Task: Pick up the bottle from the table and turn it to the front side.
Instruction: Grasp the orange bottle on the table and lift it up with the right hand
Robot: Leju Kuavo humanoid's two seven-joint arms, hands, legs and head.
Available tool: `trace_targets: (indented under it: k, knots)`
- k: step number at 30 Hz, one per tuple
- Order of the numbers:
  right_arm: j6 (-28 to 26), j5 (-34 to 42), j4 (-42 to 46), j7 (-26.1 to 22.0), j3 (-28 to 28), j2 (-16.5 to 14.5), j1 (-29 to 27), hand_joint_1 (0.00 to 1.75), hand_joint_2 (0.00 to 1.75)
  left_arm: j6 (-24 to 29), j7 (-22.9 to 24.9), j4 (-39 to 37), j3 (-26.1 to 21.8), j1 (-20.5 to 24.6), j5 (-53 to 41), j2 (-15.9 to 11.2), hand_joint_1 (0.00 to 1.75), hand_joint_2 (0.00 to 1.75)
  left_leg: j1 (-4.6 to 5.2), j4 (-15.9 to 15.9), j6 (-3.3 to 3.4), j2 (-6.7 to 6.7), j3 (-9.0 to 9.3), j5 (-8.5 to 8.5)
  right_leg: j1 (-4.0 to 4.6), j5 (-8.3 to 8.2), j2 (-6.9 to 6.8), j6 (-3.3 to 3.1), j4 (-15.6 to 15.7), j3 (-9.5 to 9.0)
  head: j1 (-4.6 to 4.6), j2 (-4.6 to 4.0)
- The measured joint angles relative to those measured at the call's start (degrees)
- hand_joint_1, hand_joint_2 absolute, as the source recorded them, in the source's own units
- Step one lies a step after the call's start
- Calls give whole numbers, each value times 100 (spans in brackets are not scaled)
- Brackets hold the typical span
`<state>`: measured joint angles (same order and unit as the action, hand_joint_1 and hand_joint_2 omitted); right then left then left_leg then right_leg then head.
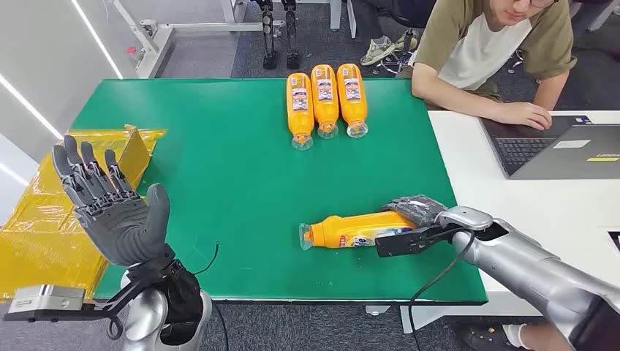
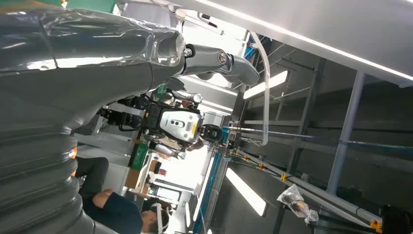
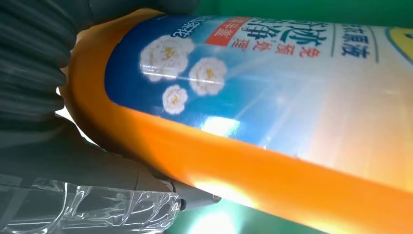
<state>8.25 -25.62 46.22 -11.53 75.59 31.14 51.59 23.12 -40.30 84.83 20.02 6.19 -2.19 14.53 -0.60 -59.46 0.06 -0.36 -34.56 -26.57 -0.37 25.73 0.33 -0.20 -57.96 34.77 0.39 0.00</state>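
An orange bottle (image 1: 351, 229) with a blue and white label lies on its side on the green table (image 1: 219, 168), clear cap toward the left. My right hand (image 1: 413, 221) grips its base end, fingers over the top and thumb along the near side. The right wrist view shows the bottle (image 3: 272, 117) close up, label with white flowers, against my right hand (image 3: 44, 126). My left hand (image 1: 110, 205) is raised, palm toward me with fingers spread, over the table's near left corner, holding nothing. In the left wrist view my left hand (image 2: 87, 63) is seen against the room.
Three orange bottles (image 1: 325, 101) lie side by side at the table's far edge, caps toward me. Yellow padded bags (image 1: 44, 212) lie left of the table. A person (image 1: 497, 58) sits at the far right by a laptop (image 1: 563, 146) on a white desk.
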Motion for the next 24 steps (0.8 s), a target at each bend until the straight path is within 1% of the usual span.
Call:
trace_targets:
  k: [7, 9, 11, 12, 14, 17, 20, 22, 24]
  knots:
    - [-197, -29, -210, -95, -59, -180, -35, 175, 175, 33, 0, 0, -1, -11, -5, -12, 0, 175, 0, 0, 1, 0, 3, 1, 0, 0, -1, 0, 0, -6, 1, 0]
    - [-325, -15, -278, -145, -116, -257, -64, 175, 175, 60, 0, 0, -1, -14, -7, -11, 0, 175, 1, 0, 1, 0, 3, 1, 0, 0, -1, 0, 0, -7, 1, -1]
    - [-564, 22, -355, -195, -194, -354, -127, 175, 175, 84, 0, 0, -1, -19, -9, -11, 0, 175, 0, 0, 1, 0, 2, 1, 0, 0, -1, 0, 0, -6, 1, -1]
    - [-751, 52, -395, -227, -241, -413, -178, 175, 175, 91, 0, 0, -1, -23, -12, -11, 0, 175, 0, 0, 1, -1, 1, 1, 0, 0, -2, 0, 0, -6, 0, 0]
    - [-1320, 136, -476, -300, -378, -564, -315, 175, 175, 99, 0, 0, -2, -33, -18, -11, 0, 175, 0, 1, 0, -3, -1, 1, 0, 0, -4, 0, 0, -4, 1, 0]
    - [-2447, 237, -589, -500, -717, -880, -574, 175, 175, 84, 0, -10, -1, -38, -22, -8, 0, 175, -1, 3, 0, -2, -2, 0, 2, 2, -3, -1, -1, 0, 0, 0]
    - [-3634, 161, -641, -796, -1231, -1245, -928, 175, 175, -37, 0, -113, 0, -21, -20, 10, 0, 175, -2, 4, -1, -5, -3, 0, 3, 5, -4, -2, 0, 3, 1, 0]
    - [-4135, 87, -626, -998, -1570, -1447, -1141, 175, 175, -161, 0, -239, 0, 12, -5, 25, 0, 175, -2, 5, -1, -4, -4, -1, 3, 6, -3, -1, -1, 4, -1, 0]
    - [-4452, 14, -569, -1217, -1892, -1632, -1333, 175, 175, -320, 0, -396, 0, 58, 32, 45, 0, 175, -2, 5, -2, -5, -5, -1, 3, 7, -5, -1, 0, 5, 0, 0]
